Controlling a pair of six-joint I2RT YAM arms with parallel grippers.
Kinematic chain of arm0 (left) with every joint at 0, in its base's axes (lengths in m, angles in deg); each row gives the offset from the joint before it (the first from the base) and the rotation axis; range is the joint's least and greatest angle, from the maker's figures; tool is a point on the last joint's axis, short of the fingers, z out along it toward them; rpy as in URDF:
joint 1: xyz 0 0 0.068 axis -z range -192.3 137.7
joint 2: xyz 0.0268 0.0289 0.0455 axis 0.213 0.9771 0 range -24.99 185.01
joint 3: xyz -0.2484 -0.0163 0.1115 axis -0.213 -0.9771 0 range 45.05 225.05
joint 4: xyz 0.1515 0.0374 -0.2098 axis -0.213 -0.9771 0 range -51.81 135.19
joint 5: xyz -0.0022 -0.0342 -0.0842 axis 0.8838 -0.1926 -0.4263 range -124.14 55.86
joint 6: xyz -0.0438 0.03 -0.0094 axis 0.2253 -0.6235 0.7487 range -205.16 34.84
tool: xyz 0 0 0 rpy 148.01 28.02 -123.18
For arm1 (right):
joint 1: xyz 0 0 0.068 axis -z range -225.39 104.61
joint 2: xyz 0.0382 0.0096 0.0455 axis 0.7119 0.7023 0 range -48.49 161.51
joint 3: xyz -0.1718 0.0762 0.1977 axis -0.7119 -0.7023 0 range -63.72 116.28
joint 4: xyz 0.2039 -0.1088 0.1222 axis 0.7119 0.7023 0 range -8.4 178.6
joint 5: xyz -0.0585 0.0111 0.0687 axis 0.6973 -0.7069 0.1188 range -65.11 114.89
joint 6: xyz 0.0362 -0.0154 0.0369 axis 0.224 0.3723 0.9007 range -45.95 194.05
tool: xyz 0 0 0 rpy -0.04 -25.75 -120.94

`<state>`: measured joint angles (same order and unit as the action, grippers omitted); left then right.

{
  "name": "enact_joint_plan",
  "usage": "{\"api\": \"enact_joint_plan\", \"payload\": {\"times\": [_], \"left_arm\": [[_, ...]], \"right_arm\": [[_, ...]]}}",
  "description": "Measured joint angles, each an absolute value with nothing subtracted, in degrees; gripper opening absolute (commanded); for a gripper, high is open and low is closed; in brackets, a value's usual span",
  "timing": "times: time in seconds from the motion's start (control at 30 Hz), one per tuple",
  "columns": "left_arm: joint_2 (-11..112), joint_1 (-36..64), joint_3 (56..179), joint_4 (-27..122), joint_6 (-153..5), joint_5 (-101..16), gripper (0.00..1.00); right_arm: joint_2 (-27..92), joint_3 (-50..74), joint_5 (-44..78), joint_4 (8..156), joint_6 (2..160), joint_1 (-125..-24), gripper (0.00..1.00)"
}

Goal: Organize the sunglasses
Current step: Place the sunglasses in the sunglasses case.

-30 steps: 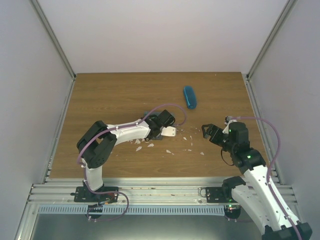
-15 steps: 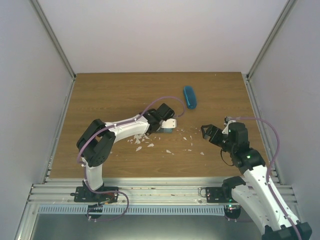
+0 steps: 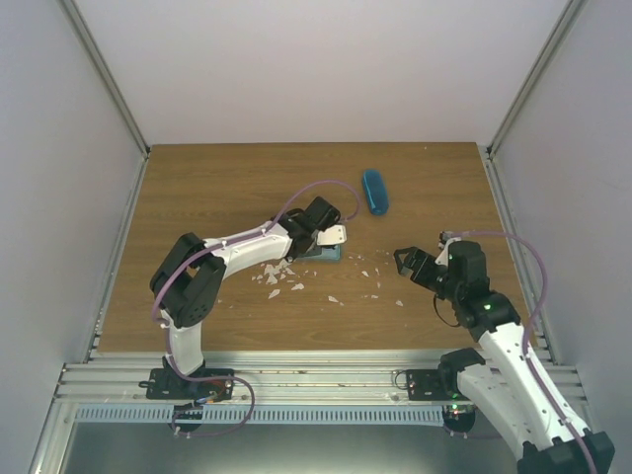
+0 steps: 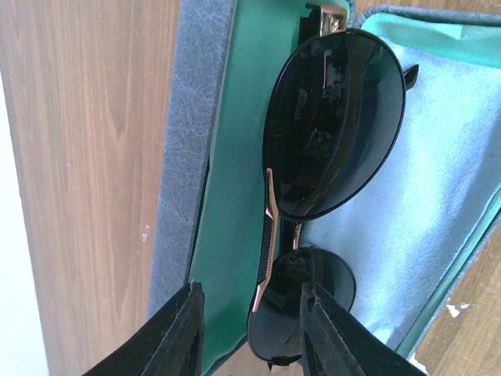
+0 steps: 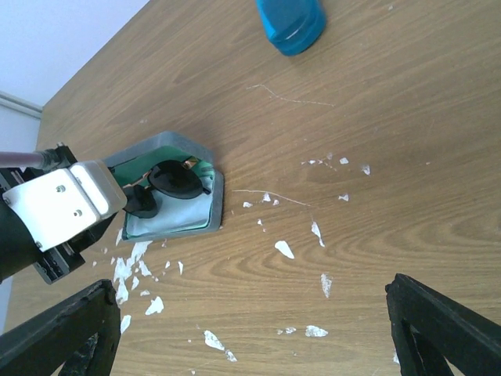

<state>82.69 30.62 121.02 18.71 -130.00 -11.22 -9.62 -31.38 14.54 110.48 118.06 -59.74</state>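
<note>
While glossy round-lensed sunglasses [image 4: 333,125] lie in the grained grey case [image 4: 192,141], the left hand [image 4: 250,296] stands part-open, seemingly empty.

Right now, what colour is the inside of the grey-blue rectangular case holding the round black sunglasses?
Teal green lining, clearest in the left wrist view.

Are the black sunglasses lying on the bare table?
No, the sunglasses lie inside the open grey case, on its green lining.
</note>
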Motion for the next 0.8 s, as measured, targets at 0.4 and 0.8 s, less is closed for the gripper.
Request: {"api": "enact_joint_plan", "payload": {"times": [0.4, 0.8], "left_arm": [[73.7, 29.8, 117.7, 21.7, -117.6, -19.0, 0.46], [55.6, 26.5, 98.2, 34.8, -77.8, -22.3, 0.73]], "right_arm": [[-6.0, -33.3, 10.3, 106.6, 116.8, -59.7, 0.89], [5.5, -37.7, 5.8, 93.1, 118.1, -63.1, 0.80]]}}
